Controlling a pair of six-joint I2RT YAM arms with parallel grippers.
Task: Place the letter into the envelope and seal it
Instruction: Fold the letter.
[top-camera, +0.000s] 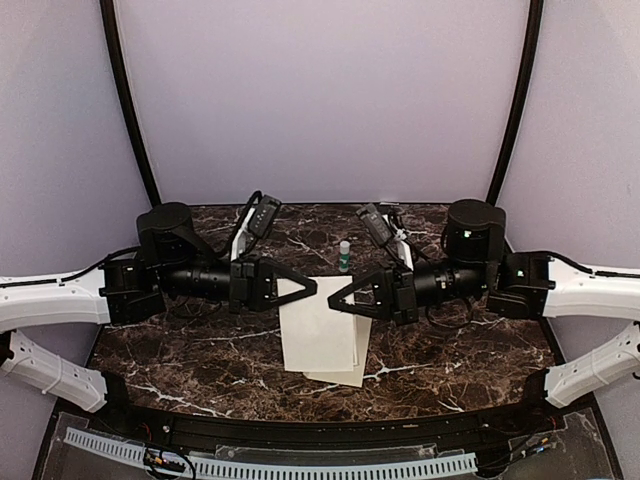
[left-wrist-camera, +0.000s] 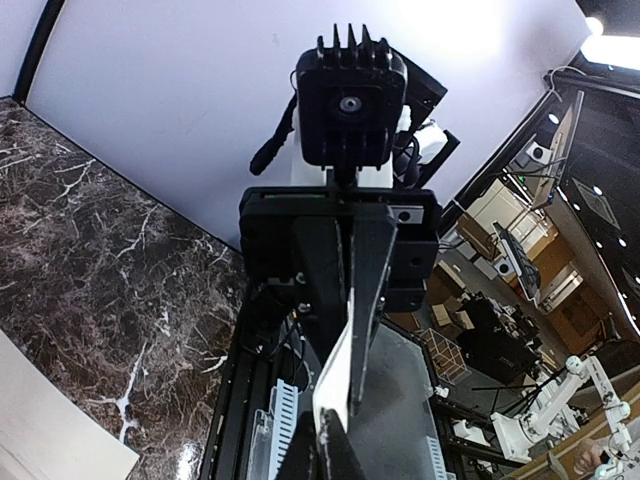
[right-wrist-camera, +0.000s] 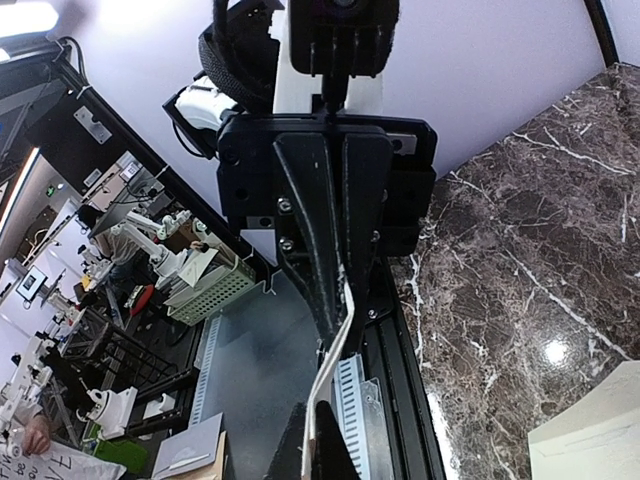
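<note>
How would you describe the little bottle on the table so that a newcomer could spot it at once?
Find the dark marble table, then the white letter at its middle. Just beyond the letter's far edge, toward the back wall, stands the little bottle: the only small upright thing there, and the only one with green on it.

Table top: dark brown marble-pattern slab (top-camera: 200, 350) with white veins and glossy highlights.
Bottle: small clear bottle with a white cap and a green label (top-camera: 344, 256), upright on the slab towards its far edge, near the middle.
Backdrop: plain pale lilac wall (top-camera: 320, 100) behind and to both sides.
Poles: two black curved rods (top-camera: 128, 110) rising from the slab's far corners.
Front edge: white slotted cable duct (top-camera: 300, 466) along the near rim.
Beyond the rig: a pale green mesh basket (right-wrist-camera: 215, 290) and a monitor (left-wrist-camera: 525, 255).
</note>
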